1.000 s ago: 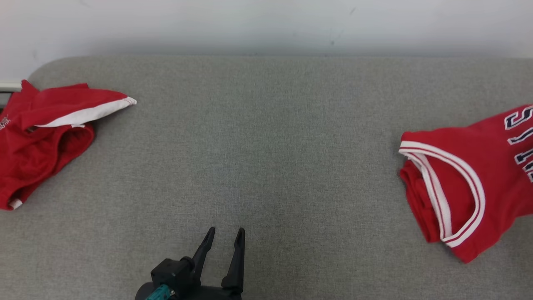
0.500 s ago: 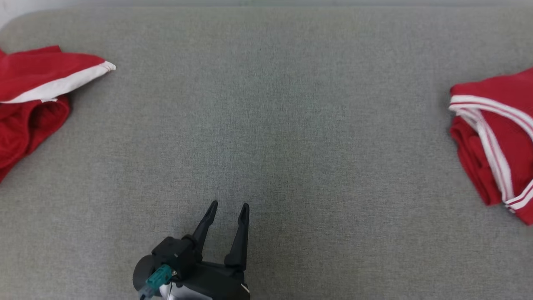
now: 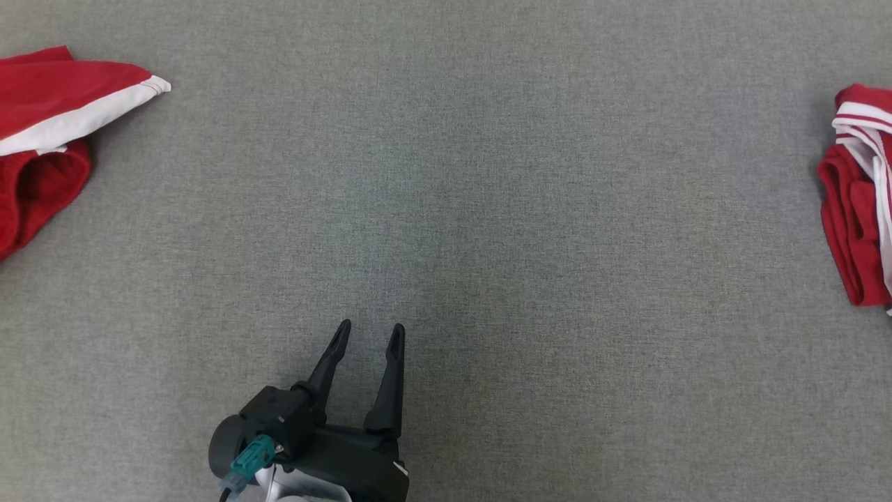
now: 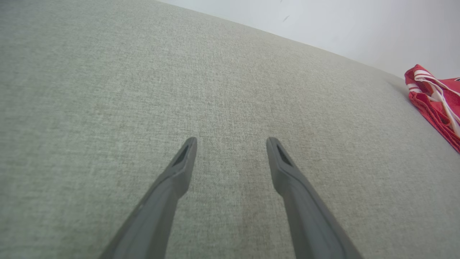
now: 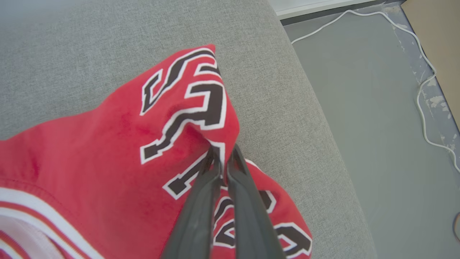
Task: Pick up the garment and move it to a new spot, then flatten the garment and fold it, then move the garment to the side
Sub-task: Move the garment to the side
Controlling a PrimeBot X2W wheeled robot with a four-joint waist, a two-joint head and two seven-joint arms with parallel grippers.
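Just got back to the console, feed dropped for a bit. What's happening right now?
The right pincer is shut on a fold of the red jersey, by its lettering, at the right end of the grey padded surface. The left pincer hangs open and empty over the bare middle. A second red garment with a white band lies at the far left, untouched.

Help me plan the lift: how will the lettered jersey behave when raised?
Probably floppy: the lettered jersey peaks where the right gripper pinches it. Likely light, thin cloth. Folded layers may slip apart, held at one spot.
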